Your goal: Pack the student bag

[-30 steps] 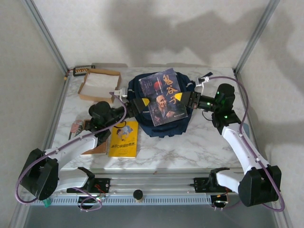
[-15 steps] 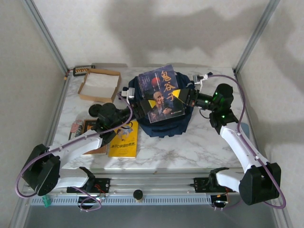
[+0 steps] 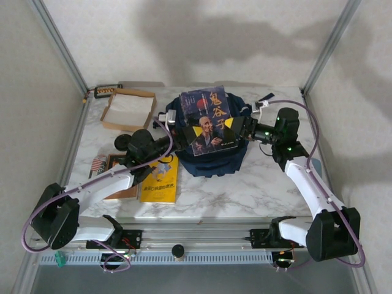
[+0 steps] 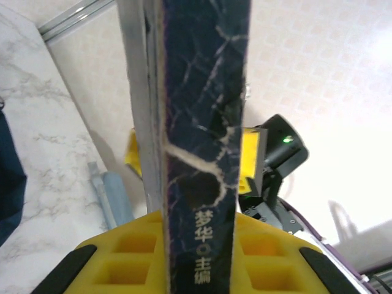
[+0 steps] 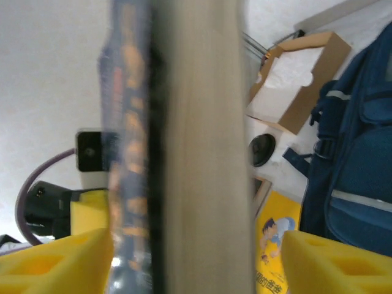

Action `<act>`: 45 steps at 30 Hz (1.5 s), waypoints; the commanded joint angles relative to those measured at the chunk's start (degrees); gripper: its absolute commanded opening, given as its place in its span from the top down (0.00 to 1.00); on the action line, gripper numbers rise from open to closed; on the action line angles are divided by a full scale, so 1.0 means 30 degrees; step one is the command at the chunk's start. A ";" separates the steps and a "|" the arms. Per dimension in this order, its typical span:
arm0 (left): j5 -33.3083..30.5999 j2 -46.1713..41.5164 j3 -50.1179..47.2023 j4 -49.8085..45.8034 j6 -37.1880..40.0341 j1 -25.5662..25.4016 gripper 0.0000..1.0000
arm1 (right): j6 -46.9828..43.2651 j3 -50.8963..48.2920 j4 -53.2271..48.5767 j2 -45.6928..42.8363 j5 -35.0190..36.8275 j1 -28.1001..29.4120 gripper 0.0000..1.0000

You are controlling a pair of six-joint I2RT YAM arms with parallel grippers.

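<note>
A dark blue book (image 3: 208, 121) with a man's portrait on its cover hangs tilted above the student bag (image 3: 211, 162), a navy backpack lying in the middle of the table. My left gripper (image 3: 184, 136) is shut on the book's left edge. In the left wrist view the spine (image 4: 202, 153) runs up between the yellow fingers of that gripper (image 4: 199, 245), touching both. My right gripper (image 3: 231, 127) sits at the book's right edge and is open. In the right wrist view the page edge (image 5: 202, 153) stands between its fingers (image 5: 196, 257), with a gap to the right finger.
A shallow cardboard box (image 3: 128, 109) with white paper stands at the back left. A yellow book (image 3: 160, 179) lies left of the bag, and another book (image 3: 113, 165) lies partly under my left arm. Metal frame posts rise at the table's corners.
My left gripper has closed on the book's left edge. My right gripper has opened off the right edge. The book has shifted slightly left and stands more upright.
</note>
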 commanded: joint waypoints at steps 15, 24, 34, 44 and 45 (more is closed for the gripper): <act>0.0160 0.1799 0.2814 0.1408 0.0099 -0.0294 1.00 | 0.8331 -0.2344 0.8581 -0.2320 -0.3233 -0.0013 0.04; -0.0350 0.1923 0.3580 -0.1717 0.1693 -0.0264 1.00 | 0.4811 -0.1086 0.3895 -0.2916 -0.2028 -0.0039 0.45; -0.0623 0.1873 0.4492 -0.5019 0.4133 -0.0294 0.66 | 0.0566 0.0355 -0.1325 -0.2985 0.0188 -0.0355 1.00; -0.4960 0.2704 0.7509 -1.7481 1.5541 -0.0498 0.58 | -0.2117 0.0756 -0.7138 -0.3387 0.3936 -0.3038 1.00; -0.4806 0.2893 0.7516 -1.7927 1.6332 -0.0542 0.55 | -0.2277 0.0639 -0.7484 -0.3483 0.4263 -0.3443 1.00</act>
